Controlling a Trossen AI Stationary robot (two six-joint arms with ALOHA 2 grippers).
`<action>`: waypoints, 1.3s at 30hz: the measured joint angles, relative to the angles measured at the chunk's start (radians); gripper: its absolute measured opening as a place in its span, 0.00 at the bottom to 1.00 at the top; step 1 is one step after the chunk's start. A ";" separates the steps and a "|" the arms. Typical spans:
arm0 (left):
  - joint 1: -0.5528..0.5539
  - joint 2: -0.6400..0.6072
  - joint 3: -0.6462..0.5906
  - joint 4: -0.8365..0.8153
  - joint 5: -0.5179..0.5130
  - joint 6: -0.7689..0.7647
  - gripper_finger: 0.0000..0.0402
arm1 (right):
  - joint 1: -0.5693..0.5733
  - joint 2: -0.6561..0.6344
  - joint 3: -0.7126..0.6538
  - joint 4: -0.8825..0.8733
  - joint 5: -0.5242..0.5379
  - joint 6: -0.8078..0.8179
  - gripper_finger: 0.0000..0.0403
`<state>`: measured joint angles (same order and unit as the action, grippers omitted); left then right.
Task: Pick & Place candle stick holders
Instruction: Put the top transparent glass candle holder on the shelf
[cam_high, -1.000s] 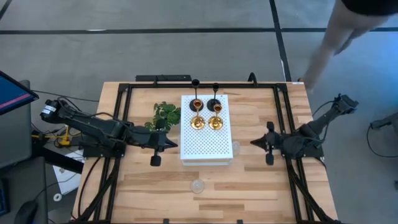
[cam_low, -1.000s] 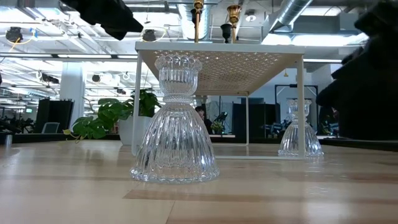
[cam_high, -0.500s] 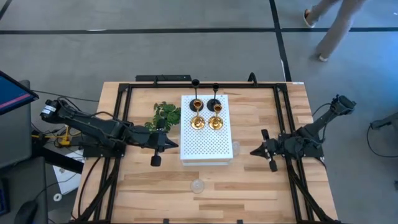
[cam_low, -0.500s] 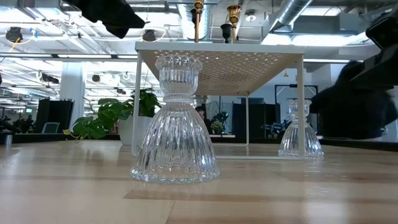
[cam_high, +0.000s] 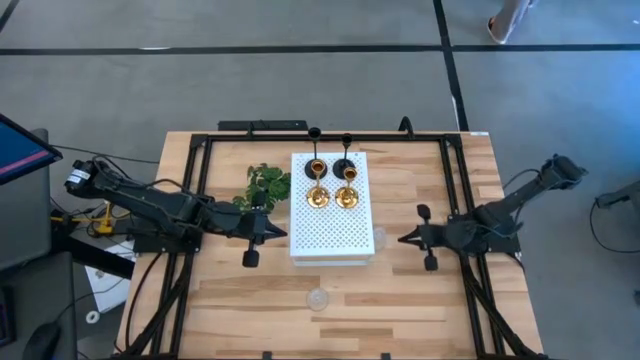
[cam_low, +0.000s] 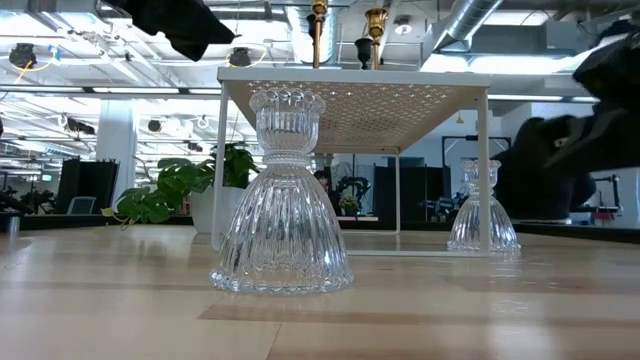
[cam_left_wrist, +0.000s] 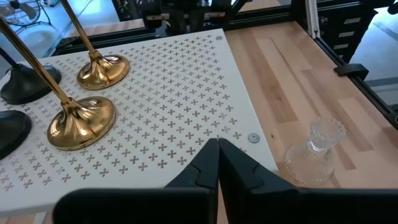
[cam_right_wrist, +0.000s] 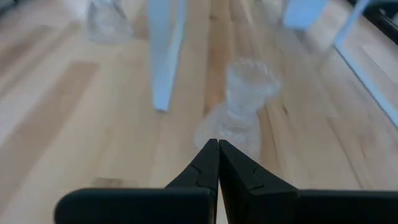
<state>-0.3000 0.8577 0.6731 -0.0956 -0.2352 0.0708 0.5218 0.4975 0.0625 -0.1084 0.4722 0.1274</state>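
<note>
Gold candle stick holders (cam_high: 331, 196) numbered two, black holders (cam_high: 329, 150) two, all on the white board (cam_high: 330, 235); clear glass holders (cam_low: 281, 195) two, on the desk (cam_high: 400, 300). Left gripper (cam_high: 285, 234) and right gripper (cam_high: 401, 239) were both closed, empty.

Even, bright overhead light covers the pale wooden table (cam_high: 400, 300), with only faint shadows under the white perforated board (cam_high: 331, 235). The right wrist view is blurred, softening the clear ribbed glass holder (cam_right_wrist: 244, 106); ceiling lamps behind the board glare brightly.

right end effector (cam_high: 404, 239) nearer the white board (cam_high: 331, 230) (lower too), person almost gone
</note>
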 joint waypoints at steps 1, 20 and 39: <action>0.000 0.000 0.000 0.000 0.000 0.000 0.01 | -0.017 0.019 -0.001 0.009 -0.001 0.002 0.00; 0.000 0.000 0.000 0.000 -0.004 0.003 0.01 | -0.187 0.284 -0.002 0.276 -0.184 -0.050 0.00; 0.000 0.000 0.000 0.000 -0.004 0.003 0.01 | -0.249 0.501 -0.001 0.535 -0.211 0.110 0.68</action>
<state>-0.3000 0.8577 0.6731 -0.0956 -0.2390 0.0742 0.2725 0.9982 0.0616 0.4262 0.2615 0.2375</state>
